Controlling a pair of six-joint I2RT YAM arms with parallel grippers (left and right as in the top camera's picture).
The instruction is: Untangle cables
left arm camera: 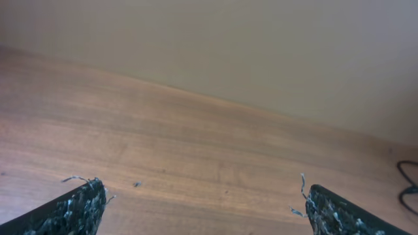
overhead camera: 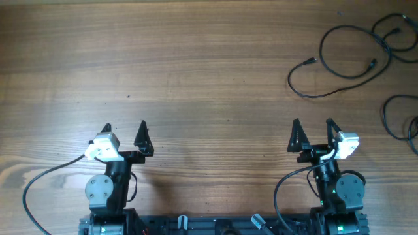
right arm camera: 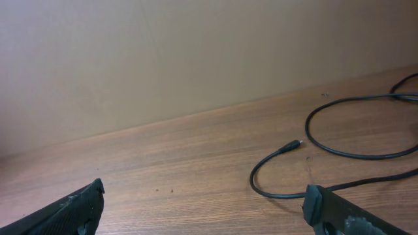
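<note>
Cables (overhead camera: 346,62) lie in loose loops on the wooden table (overhead camera: 196,78), far right; left gripper (overhead camera: 124,127) and right gripper (overhead camera: 313,124) near edge, jaws wide, empty.

- The cables (overhead camera: 322,51) lie on the table's (overhead camera: 196,65) far right part, perhaps overlapping near the edge.
- The right gripper (overhead camera: 313,125) sits before them; the left gripper (overhead camera: 124,129), well left.

1. Overhead, the cables (overhead camera: 320,96) run off the right edge; their plug types are too small to tell.
2. The left wrist view shows only a sliver of the cables (left arm camera: 400,168), cut by its right edge.
3. Bottom edges crop the left claw (left arm camera: 204,189) and the right claw (right arm camera: 202,189).
</note>
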